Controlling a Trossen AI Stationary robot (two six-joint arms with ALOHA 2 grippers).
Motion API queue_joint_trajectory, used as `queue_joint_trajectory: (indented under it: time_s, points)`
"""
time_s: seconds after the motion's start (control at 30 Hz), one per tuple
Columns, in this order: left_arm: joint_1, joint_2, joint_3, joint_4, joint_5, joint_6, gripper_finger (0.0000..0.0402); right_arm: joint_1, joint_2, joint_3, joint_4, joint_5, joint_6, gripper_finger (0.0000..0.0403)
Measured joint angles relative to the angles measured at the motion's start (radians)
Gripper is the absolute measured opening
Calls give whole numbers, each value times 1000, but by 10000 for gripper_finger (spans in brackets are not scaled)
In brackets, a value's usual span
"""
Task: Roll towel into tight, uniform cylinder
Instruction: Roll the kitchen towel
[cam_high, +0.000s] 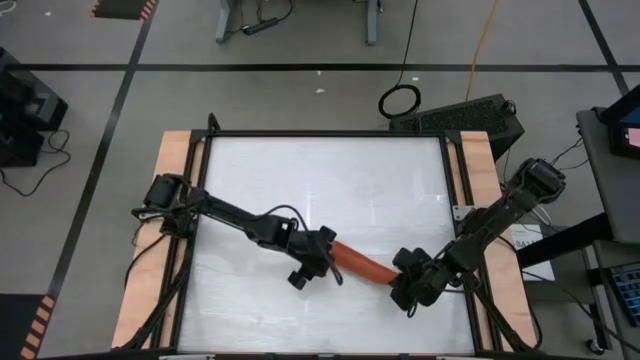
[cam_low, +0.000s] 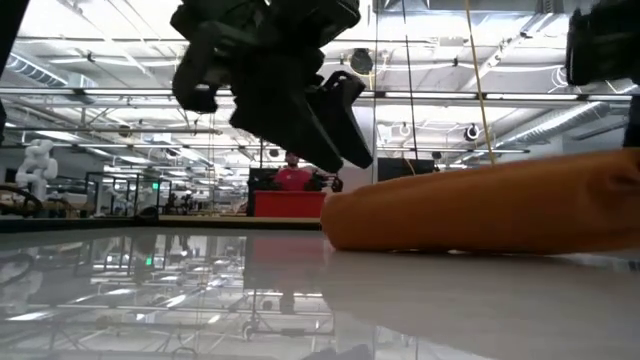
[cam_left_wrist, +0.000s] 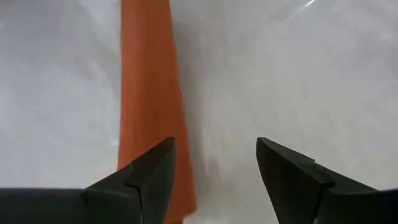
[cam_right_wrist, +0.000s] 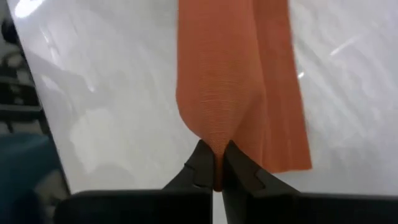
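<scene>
The rust-orange towel (cam_high: 362, 263) lies rolled into a narrow cylinder on the white table (cam_high: 300, 170), slanting from centre toward the near right. It fills the right of the low view (cam_low: 480, 210). My left gripper (cam_left_wrist: 214, 149) is open at the roll's left end (cam_high: 335, 252). The low view (cam_low: 335, 120) shows it raised above that end. One finger stands over the roll's edge (cam_left_wrist: 149, 93) and the other over bare table. My right gripper (cam_right_wrist: 214, 163) is shut on the roll's right end (cam_high: 392, 272). My right gripper pinches a small peak of the towel's outer cloth (cam_right_wrist: 214, 149) between its two fingertips, at the roll's right end. The cloth is drawn up into a point toward the fingers. The fingers come along the roll from the table's right side. The rest of the roll (cam_right_wrist: 230, 74) lies on the table.
Wooden strips (cam_high: 170, 200) and a black frame border the table on the left and right. A dark keyboard-like box (cam_high: 470, 115) sits beyond the far right corner. The low view shows the room behind, with a person in red (cam_low: 292, 178) far off.
</scene>
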Motion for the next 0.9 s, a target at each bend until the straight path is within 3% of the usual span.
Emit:
queue_joint_trajectory:
  time_s: [0.13,0.27,0.4,0.77,0.9]
  points:
    - [-9,7,1,55,-83,27,228,1,-42,-83,60,-13,156,0]
    - [1,24,0,95,-99,53,228,13,-55,-166,185,-18,254,0]
    - [6,40,0,104,-99,99,228,13,-54,-214,293,-16,271,0]
    - [49,97,1,192,-114,171,228,13,-54,-238,309,-17,288,0]
    - [79,115,2,185,-53,175,228,13,-54,-280,388,-18,323,0]
